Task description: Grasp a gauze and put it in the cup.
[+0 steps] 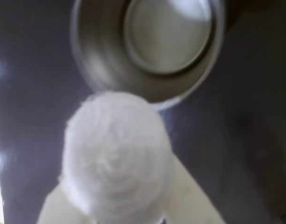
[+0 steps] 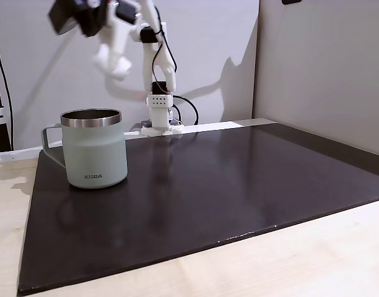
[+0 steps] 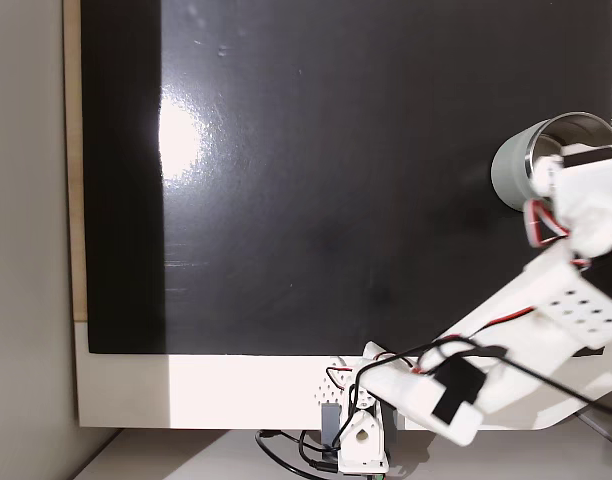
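The gauze (image 1: 116, 158), a light, soft, squashable roll, sat pinched at its sides between the jaws of the gripper (image 1: 119, 205), high above the cup (image 2: 93, 148) near the tabletop's (image 2: 208, 198) left edge in a fixed view.

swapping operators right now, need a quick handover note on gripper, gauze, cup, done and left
Gripper: shut on the gauze, raised in the air above the cup in a fixed view.
Gauze: white roll between the white fingers, near the mug's rim in the wrist view and not yet inside.
Cup: sage-green mug, upright on the dark mat; its steel inside looks empty.
Done: gauze grasped and lifted toward the cup.
Left: centre over the opening, lower, release.
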